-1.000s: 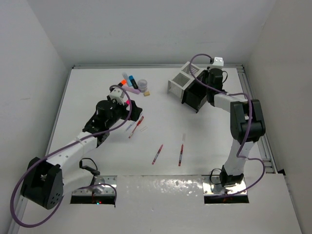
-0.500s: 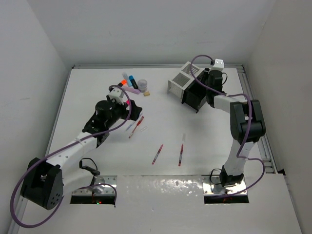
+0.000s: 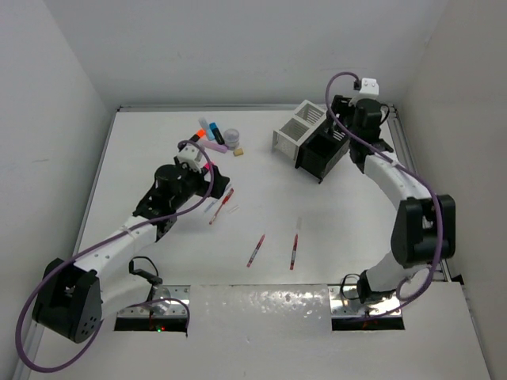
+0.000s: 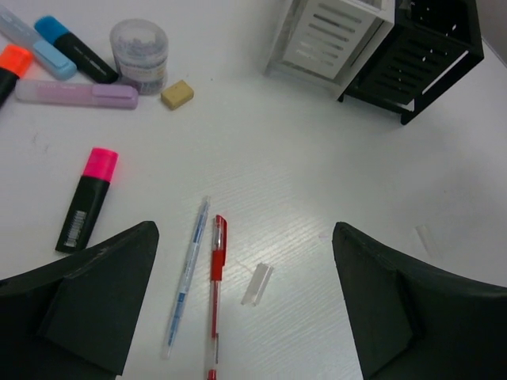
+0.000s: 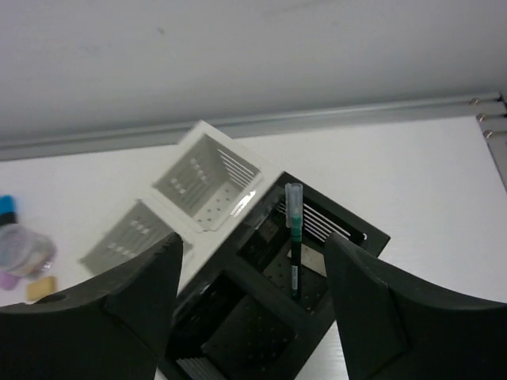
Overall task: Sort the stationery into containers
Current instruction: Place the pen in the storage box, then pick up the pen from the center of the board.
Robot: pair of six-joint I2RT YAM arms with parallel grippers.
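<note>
In the right wrist view a green pen (image 5: 293,237) stands upright in a back cell of the black container (image 5: 360,229). My right gripper (image 5: 253,265) hangs open above it, apart from the pen. The white container (image 5: 207,184) adjoins the black one. My left gripper (image 4: 245,309) is open over a clear pen (image 4: 187,275), a red pen (image 4: 215,269) and a clear cap (image 4: 257,284), touching none of them. A pink-capped black highlighter (image 4: 87,199) lies to their left. From above, the left gripper (image 3: 215,178) is mid-table and the right gripper (image 3: 339,134) is over the black container (image 3: 321,157).
At the back lie a small clear jar (image 4: 139,54), a tan eraser (image 4: 177,93), and pale purple (image 4: 75,93), blue (image 4: 63,51) and orange (image 4: 12,62) highlighters. Two more red pens (image 3: 255,250) (image 3: 294,251) lie nearer the arm bases. Walls enclose the table.
My right gripper has opened and let go of the green pen, which now stands in the black container, and the arm has drawn up and back. The left jaws have narrowed slightly.
</note>
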